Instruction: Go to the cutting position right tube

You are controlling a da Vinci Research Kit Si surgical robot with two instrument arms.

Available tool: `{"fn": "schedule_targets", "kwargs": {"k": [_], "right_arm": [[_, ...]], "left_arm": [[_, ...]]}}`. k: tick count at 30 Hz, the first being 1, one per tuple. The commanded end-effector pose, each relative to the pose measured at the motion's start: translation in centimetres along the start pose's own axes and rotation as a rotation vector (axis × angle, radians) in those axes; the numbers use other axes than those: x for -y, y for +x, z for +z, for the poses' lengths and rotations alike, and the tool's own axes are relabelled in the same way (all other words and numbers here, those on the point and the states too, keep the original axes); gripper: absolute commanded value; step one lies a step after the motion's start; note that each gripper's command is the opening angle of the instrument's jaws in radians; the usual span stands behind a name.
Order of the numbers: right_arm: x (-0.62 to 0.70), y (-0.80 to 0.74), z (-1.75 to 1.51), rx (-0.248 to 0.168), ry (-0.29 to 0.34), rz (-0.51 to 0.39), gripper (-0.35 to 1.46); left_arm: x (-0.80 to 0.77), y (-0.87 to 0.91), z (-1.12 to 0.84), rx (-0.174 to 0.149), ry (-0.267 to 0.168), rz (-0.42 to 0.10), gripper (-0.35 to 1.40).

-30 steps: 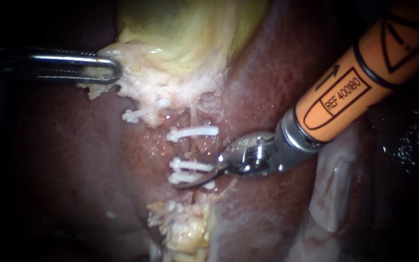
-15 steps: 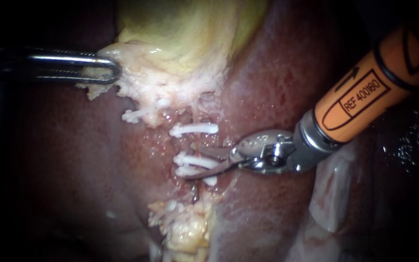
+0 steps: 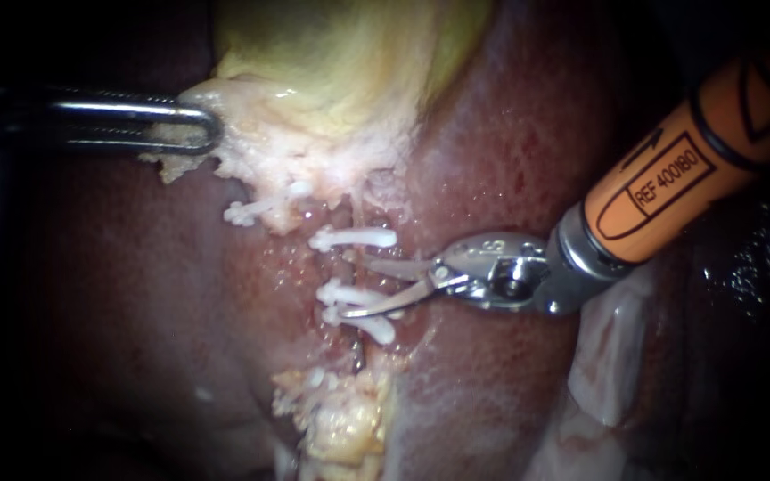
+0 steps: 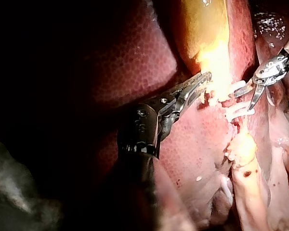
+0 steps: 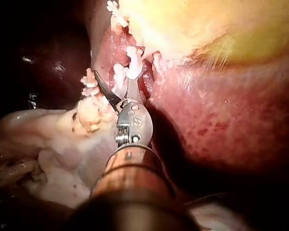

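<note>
My right instrument [image 3: 356, 287], on an orange shaft, comes in from the right with its two curved blades open. The upper blade lies just under a white clip [image 3: 354, 238]. The lower blade rests on two lower clips [image 3: 349, 298]. The short stretch of right tube [image 3: 358, 270] between those clips sits in the gap of the blades. The right wrist view shows the same blades [image 5: 114, 83] spread beside the clips [image 5: 132, 62]. My left instrument [image 3: 196, 127] is shut on the pale edge of the yellow gallbladder [image 3: 340, 62], also seen in the left wrist view [image 4: 198, 85].
Another white clip [image 3: 249, 211] sits on a tube further left. Dark red liver [image 3: 135, 312] surrounds the site. A lump of pale yellow fatty tissue [image 3: 340, 419] lies below the clips, and whitish tissue folds [image 3: 608, 356] lie under the orange shaft.
My right instrument has drawn back to the right a little, and its blades, shut over the lower clips a second ago, have opened around the tube stretch. The left instrument has held still.
</note>
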Motion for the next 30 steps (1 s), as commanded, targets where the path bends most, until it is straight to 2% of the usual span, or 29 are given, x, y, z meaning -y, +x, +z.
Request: {"fn": "schedule_targets", "kwargs": {"k": [1,7,21,26,30], "right_arm": [[-0.01,0.01,0.03,-0.003,0.005,0.001,1.40],[-0.03,0.07,0.21,-0.022,0.030,-0.006,1.36],[-0.05,0.22,0.45,-0.075,0.032,0.003,1.35],[0.03,0.26,0.45,-0.079,0.035,0.005,1.36],[0.16,0.34,0.40,-0.085,0.045,0.008,1.36]], "left_arm": [[0.00,0.00,0.00,0.000,0.000,0.000,-0.35],[0.00,0.00,0.01,0.001,-0.002,0.000,-0.35],[-0.01,0.01,0.02,0.001,-0.002,-0.001,-0.35],[-0.01,0.01,0.02,0.001,-0.002,-0.001,-0.35],[-0.01,0.00,0.01,0.001,-0.002,0.000,-0.35]]}}
